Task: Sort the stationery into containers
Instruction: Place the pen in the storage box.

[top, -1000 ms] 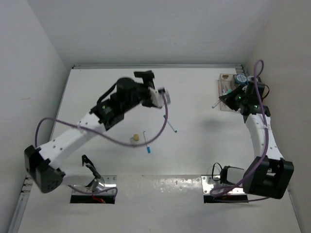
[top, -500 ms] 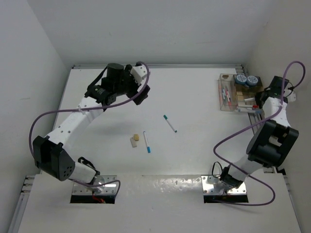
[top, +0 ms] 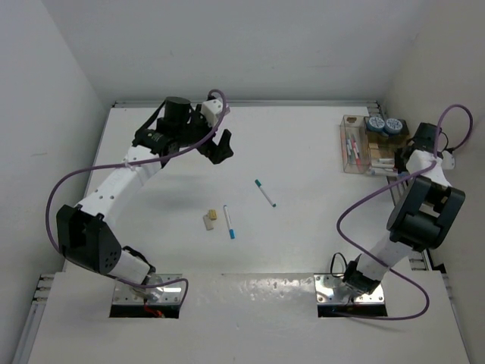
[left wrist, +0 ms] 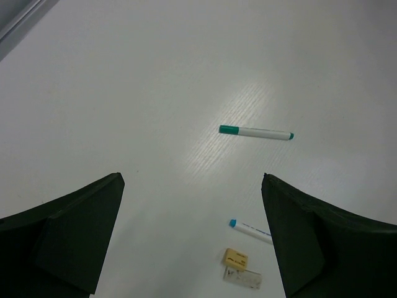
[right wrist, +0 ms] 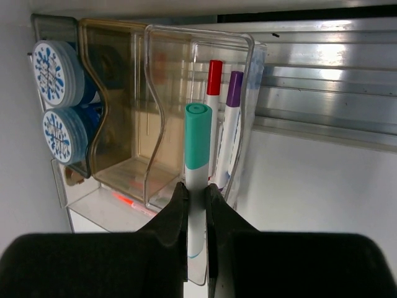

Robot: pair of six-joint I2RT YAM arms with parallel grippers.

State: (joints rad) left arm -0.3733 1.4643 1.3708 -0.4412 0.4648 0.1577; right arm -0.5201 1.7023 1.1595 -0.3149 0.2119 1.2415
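On the near half of the table (top: pixel 318 235) nothing loose has shifted in the last second. The white block (top: pixel 208 221), tan block (top: pixel 214 214), blue pen (top: pixel 228 222) and loose teal pen (top: pixel 264 193) all lie where they lay. Both arms have moved. The left arm has lowered and turned its gripper. The left gripper (left wrist: pixel 191 180) now hangs over bare table with its jaws spread wide, holding nothing. The right arm has gone round from the near side of the boxes to their right side. The right gripper (right wrist: pixel 197 189) is clamped tight on the held teal pen (right wrist: pixel 198 136).

Counted, there are two loose pens, two blocks touching each other, and one pen in the grip. Two boxes stand joined side by side at the far right, the clear box (right wrist: pixel 167 74) and the tan box (right wrist: pixel 118 74). Two blue-grey rolls (right wrist: pixel 53 65) sit beside the tan box. The right wrist view shows two pens in the clear box, the red pen (right wrist: pixel 214 81) and the purple pen (right wrist: pixel 234 90).

The blue pen runs near to far, its cap toward the near edge. The loose teal pen lies diagonally, with its cap toward the far left. The held teal pen lies across the fingers, cap pointing up toward the wrist camera and parallel to the two boxed pens. Whether it is already inside the clear box I cannot tell.
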